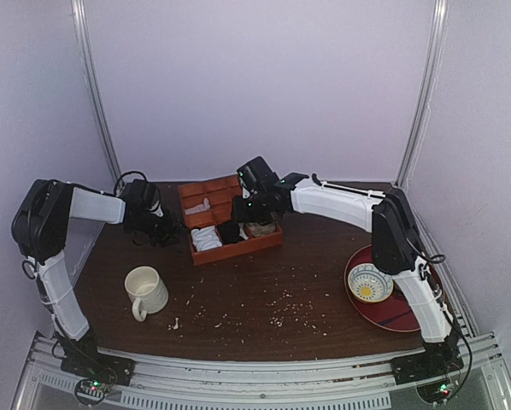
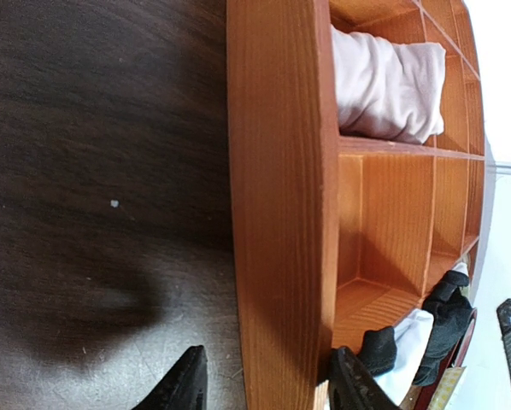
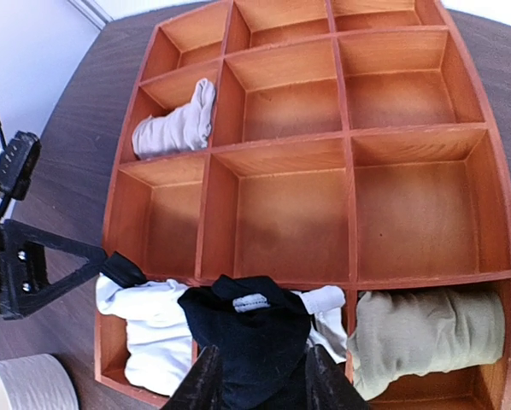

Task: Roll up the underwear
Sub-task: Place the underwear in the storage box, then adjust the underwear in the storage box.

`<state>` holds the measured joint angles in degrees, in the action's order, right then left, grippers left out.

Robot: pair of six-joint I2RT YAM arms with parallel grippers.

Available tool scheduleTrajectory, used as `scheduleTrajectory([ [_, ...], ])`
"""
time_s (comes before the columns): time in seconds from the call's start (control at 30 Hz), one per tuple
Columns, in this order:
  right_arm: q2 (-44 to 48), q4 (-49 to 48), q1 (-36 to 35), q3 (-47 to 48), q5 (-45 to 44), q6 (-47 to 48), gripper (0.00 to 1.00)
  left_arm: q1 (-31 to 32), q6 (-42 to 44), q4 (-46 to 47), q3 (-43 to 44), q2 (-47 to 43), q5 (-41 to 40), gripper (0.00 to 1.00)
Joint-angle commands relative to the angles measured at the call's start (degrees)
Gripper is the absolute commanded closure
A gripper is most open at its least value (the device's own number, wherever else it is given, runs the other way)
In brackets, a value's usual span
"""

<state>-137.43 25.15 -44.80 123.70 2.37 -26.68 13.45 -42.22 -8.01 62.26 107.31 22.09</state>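
Black underwear (image 3: 251, 337) bunched in organizer's front-middle compartment, w/ white trim showing.

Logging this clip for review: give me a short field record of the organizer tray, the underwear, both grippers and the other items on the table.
tray: wooden divided organizer, most compartments empty
underwear: black, bunched in near-row middle compartment
right gripper: fingers astride the underwear, grip unclear
left gripper: open, straddling tray's outer wall
other cloth: white, beige roll, pale roll
table: mug, bowl on red plate
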Motion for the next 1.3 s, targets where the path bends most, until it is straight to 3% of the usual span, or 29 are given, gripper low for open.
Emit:
scheduleTrajectory([
  [0.0,1.6,3.2,0.1,0.0,1.5,0.6,0.74,-1.2,0.9,-3.0,0.2,0.5,-2.3,0.38],
  [0.13,-0.4,5.0,-0.3,0.3,3.5,0.2,0.82,-1.2,1.0,-3.2,0.3,0.5,-2.3,0.38],
  [0.33,-3.3,3.7,-0.7,0.3,4.5,-0.7,0.83,-1.1,1.1,-3.2,0.1,0.5,-2.2,0.38],
  [0.63,-10.2,5.1,-0.8,6.9,3.3,-2.4,0.83,-1.2,1.2,-3.1,0.1,0.3,-2.1,0.38],
  [0.8,-16.1,11.8,-0.8,15.1,4.8,-3.3,0.88,-1.2,1.1,-2.8,0.0,0.6,-1.8,0.38],
  [1.13,-17.2,16.1,-1.2,13.3,5.4,-3.7,0.89,-1.2,0.6,-2.4,0.2,1.1,-1.4,0.38],
  [1.27,-14.6,13.2,-1.2,9.8,5.3,-3.5,0.88,-1.2,0.5,-2.6,0.3,0.8,-1.3,0.38],
])
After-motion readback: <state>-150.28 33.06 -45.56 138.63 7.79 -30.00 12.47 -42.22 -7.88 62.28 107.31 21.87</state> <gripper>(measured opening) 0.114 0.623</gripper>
